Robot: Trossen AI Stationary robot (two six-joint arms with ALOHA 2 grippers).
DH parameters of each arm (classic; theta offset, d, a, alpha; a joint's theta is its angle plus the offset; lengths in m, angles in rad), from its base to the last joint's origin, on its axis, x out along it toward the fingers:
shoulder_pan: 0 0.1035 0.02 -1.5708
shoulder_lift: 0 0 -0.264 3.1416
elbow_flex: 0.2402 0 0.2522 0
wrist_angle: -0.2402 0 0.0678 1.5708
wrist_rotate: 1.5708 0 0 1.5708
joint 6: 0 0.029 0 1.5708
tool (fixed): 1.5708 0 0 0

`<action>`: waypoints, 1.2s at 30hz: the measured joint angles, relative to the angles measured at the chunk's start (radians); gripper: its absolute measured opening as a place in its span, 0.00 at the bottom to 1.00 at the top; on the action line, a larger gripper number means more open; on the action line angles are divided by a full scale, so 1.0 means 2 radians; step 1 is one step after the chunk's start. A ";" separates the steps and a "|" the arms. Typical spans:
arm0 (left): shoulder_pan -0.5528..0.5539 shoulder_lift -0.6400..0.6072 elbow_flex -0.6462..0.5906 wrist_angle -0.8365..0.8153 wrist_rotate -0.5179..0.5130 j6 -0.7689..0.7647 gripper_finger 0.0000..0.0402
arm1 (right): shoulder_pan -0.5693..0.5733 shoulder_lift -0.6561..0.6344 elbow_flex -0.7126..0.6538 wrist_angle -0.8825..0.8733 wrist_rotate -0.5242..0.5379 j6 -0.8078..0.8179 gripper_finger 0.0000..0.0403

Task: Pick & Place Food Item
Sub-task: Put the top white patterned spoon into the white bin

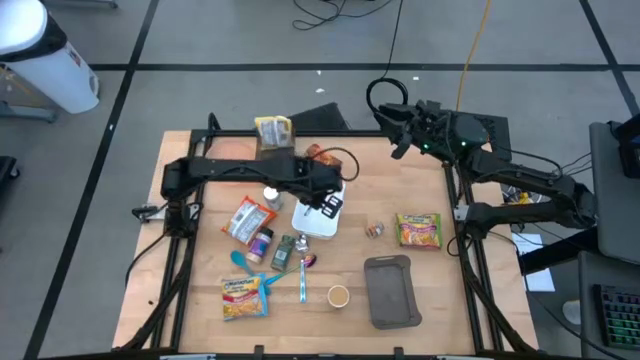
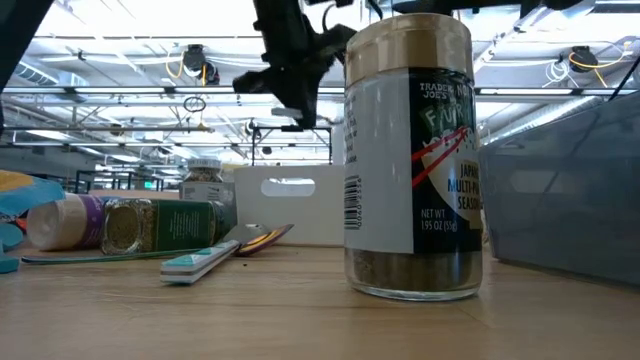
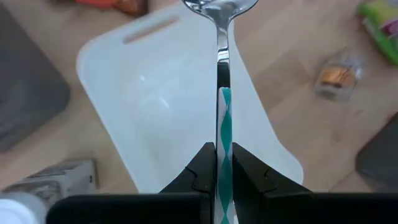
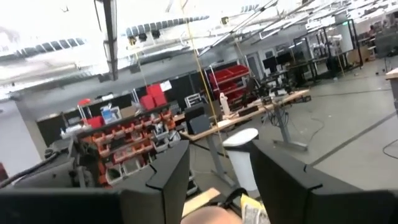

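My left gripper [image 1: 328,203] hangs over the white bin at the table's middle, shut on a spoon [image 3: 221,74] with a teal-and-white handle. The spoon's metal bowl [image 3: 220,6] is over the bin [image 3: 168,93], near the end with the handle slot. Food items lie around the bin: an orange packet [image 1: 248,218], a noodle packet [image 1: 243,297], a green-yellow packet [image 1: 418,230] and a small wrapped piece [image 1: 375,231]. My right gripper [image 1: 400,130] waits raised at the table's far right corner. It points out into the room, open [image 4: 217,180], with nothing between its fingers. My left gripper pinches the spoon's teal-and-white handle [image 3: 224,134] between its two fingers, which come steeply from above. The spoon runs on in line with the fingers, bowl end ahead and downward. Whether the bowl touches the bin cannot be told.
A spice jar [image 2: 415,160] stands near the front edge beside a grey tray [image 1: 390,290]. Two jars [image 1: 272,247] lie left of the bin, with two spoons nearer the front. A yellow bag [image 1: 273,132] stands at the far edge.
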 joint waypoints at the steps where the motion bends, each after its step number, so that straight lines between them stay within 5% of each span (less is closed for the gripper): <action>1: -0.001 0.005 0.000 0.001 0.000 0.000 0.07 | 0.000 -0.004 0.000 -0.007 0.000 -0.003 0.40; 36: 0.006 0.067 -0.051 0.003 0.058 0.021 0.06 | 0.000 -0.021 0.000 -0.079 0.002 -0.013 0.40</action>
